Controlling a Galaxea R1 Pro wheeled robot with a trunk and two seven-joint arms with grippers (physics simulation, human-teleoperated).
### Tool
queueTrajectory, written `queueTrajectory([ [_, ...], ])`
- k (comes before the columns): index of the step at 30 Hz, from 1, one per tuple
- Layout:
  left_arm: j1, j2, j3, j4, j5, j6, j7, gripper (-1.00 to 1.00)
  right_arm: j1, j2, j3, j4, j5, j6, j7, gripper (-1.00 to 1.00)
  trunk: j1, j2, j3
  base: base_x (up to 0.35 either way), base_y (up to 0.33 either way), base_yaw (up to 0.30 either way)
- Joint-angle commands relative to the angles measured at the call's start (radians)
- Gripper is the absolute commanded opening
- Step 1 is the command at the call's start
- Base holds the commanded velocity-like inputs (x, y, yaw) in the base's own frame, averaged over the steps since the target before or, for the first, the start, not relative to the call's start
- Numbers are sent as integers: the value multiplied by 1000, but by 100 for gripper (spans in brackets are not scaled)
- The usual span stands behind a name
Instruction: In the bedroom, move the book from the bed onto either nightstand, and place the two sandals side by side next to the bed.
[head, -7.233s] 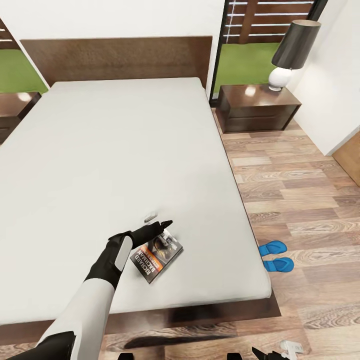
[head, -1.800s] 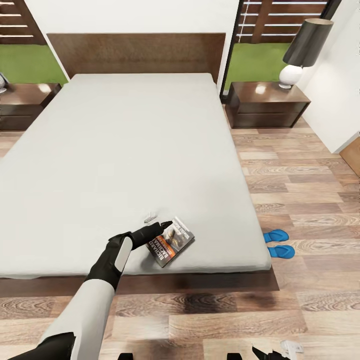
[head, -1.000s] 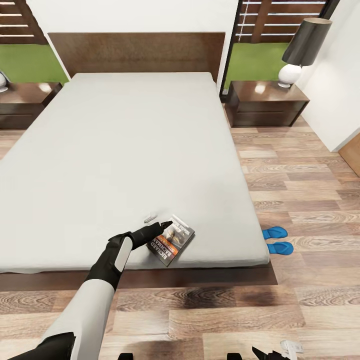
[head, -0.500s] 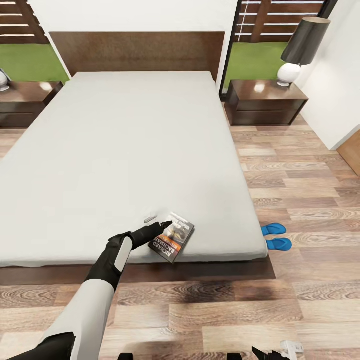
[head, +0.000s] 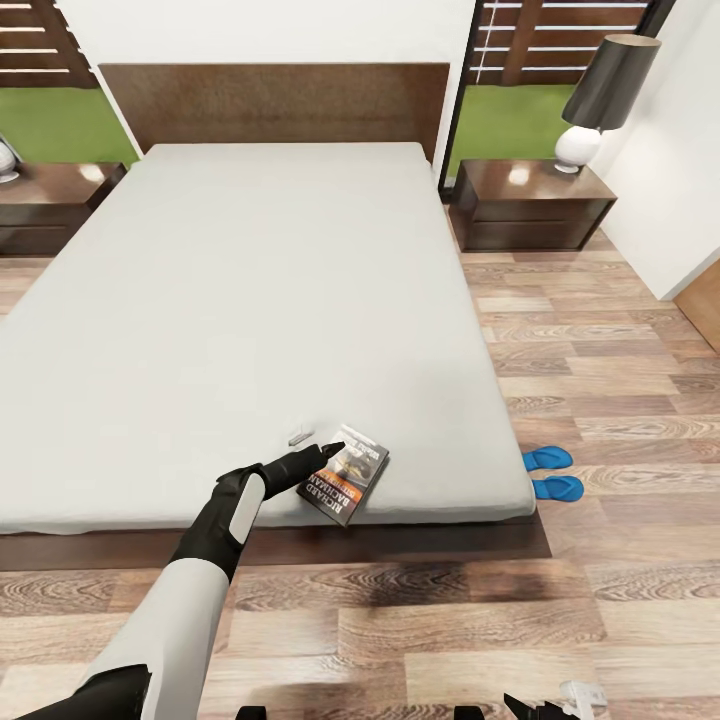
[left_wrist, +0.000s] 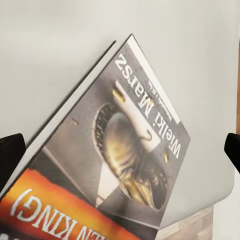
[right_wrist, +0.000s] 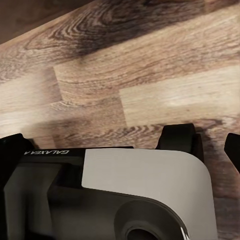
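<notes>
L jaws (head: 330, 449) open around book (head: 347, 474) at bed (head: 250, 300) edge; thin corner grip could slip. R jaws: open, empty.

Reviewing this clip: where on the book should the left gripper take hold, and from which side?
Probably by the book's thin edge nearest the bed's foot, coming in from there as the left gripper does: it appears tilted, one side raised, so a finger could slip beneath.
</notes>
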Motion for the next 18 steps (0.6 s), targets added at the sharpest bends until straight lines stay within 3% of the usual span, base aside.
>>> queueTrajectory([
  [1, -1, -1, 5, -1, 4, 8, -3, 100, -1, 0, -1, 2, -4, -1, 5, 100, 0, 0, -1, 0, 0, 0],
  [6, -1, -1, 5, -1, 4, 8, -3, 100, -1, -1, -1, 2, -4, -1, 5, 100, 0, 0, -1, 0, 0, 0],
  [18, -1, -1, 5, -1, 4, 9, -3, 100, -1, 0, -1, 2, -4, -1, 5, 100, -46, 84, 37, 0, 0, 0],
])
